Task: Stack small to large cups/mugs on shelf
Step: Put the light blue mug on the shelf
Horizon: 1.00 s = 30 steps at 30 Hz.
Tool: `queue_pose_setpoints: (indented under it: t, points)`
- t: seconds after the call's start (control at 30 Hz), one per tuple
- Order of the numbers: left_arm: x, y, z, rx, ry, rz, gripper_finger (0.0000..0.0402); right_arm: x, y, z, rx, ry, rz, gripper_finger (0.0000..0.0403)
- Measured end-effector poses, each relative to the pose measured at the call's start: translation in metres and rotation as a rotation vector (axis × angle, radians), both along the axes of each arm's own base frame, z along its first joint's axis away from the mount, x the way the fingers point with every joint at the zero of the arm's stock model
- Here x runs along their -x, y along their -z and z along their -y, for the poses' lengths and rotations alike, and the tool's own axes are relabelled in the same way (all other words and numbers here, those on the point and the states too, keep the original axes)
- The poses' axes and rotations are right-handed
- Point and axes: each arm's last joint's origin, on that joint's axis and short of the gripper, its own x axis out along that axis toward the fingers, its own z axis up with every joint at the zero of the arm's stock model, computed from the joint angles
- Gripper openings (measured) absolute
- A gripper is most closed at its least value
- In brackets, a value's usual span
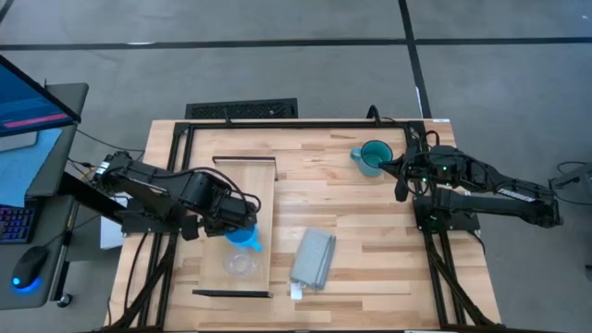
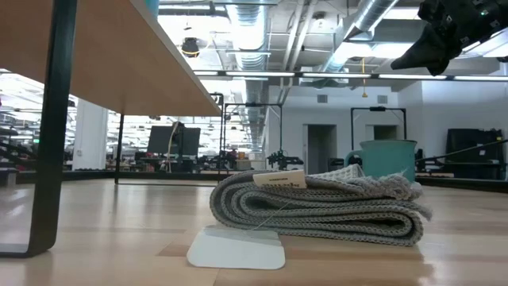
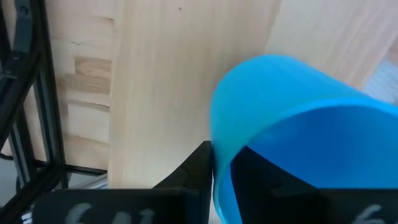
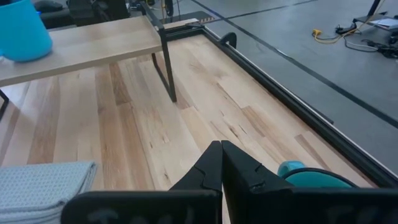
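Three vessels in play. Clear cup (image 1: 240,265) stands on the shelf (image 1: 264,185), toward the shelf's 6 o'clock end. Blue mug (image 1: 244,235) hangs just above and at 12 o'clock of it, clenched by the left gripper (image 1: 239,220); the left wrist view shows one finger outside the mug wall and one inside, pinching the rim, with the mug tilted. Teal mug (image 1: 375,157) sits on the table (image 1: 370,250) at about 1 o'clock from the table's centre, well apart from the shelf, handle toward 9 o'clock. Right gripper (image 1: 400,180) hovers beside the teal mug at its 4 o'clock, jaws pressed together and holding nothing; in the right wrist view only the mug's rim shows past the fingertips. Folded grey cloth (image 1: 313,257) lies on the table at 3 o'clock of the clear cup. Risks, as I judge them: a rim pinch on a tilted mug is a thin hold, so the mug could swing or slip on release and knock the light clear cup over or off the shelf edge. If the blue mug comes down off-centre it may land on the cup's rim and tip. The order also matters, since the small cup has to end up nested rather than trapped or crushed.
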Motion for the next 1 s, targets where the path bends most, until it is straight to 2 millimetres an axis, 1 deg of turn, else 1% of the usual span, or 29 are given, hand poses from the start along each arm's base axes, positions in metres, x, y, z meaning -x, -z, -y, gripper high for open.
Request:
queue_pose_setpoints:
  t: [0.13, 1.0]
  points:
    - [-0.0009, -0.0002, 0.0022, -0.001, 0.036, 0.021, 0.0046, 0.0000, 0.0000, 0.0000, 0.000, 0.000, 0.000, 0.0024]
    - [0.0019, 0.0001, 0.0006, -0.029, 0.035, -0.002, 0.0046, -0.0001, 0.0000, 0.0000, 0.000, 0.000, 0.000, 0.0024]
